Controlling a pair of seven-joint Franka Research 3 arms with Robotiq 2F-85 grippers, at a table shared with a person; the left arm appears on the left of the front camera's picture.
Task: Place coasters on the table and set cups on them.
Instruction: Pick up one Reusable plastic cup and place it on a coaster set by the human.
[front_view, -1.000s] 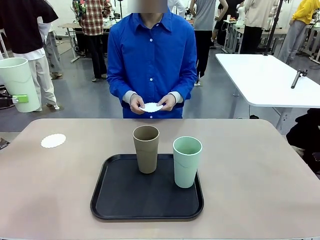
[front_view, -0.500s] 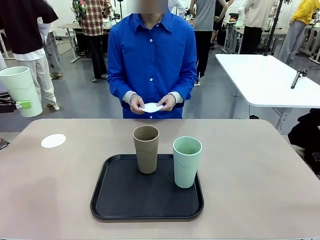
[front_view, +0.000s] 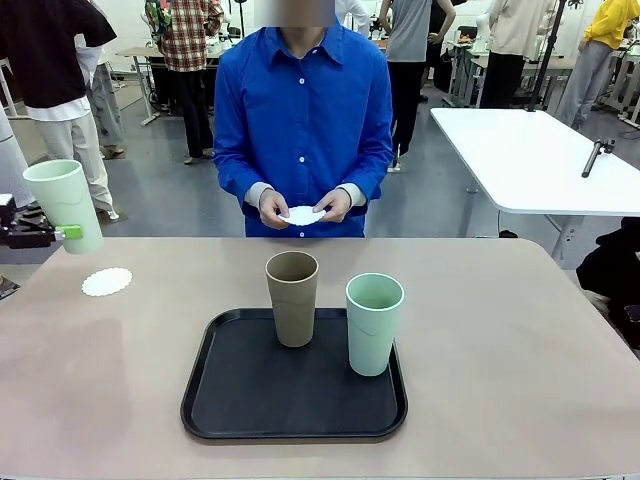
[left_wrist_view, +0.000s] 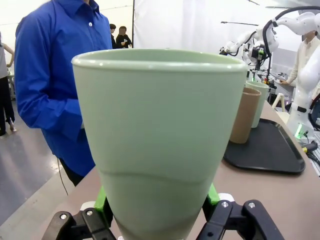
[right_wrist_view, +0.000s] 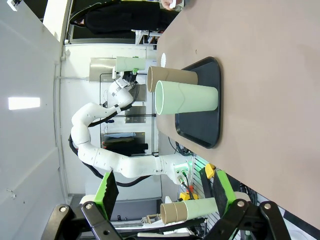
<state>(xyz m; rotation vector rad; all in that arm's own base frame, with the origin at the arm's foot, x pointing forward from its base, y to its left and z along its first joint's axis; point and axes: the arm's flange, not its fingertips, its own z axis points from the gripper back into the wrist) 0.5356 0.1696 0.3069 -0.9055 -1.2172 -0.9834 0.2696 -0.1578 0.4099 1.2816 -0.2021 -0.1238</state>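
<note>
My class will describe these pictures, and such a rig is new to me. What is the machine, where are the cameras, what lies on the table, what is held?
It is a robot with two white arms, each ending in a two-fingered tool. The wide picture looks across the table at a person. The other two come from cameras on the arms' wrists. A black tray and one white coaster lie on the table; a brown cup and a mint cup stand on the tray. The left tool holds another mint cup in the air near the coaster. The right tool is open and empty. The person's hands hold a second coaster.
</note>
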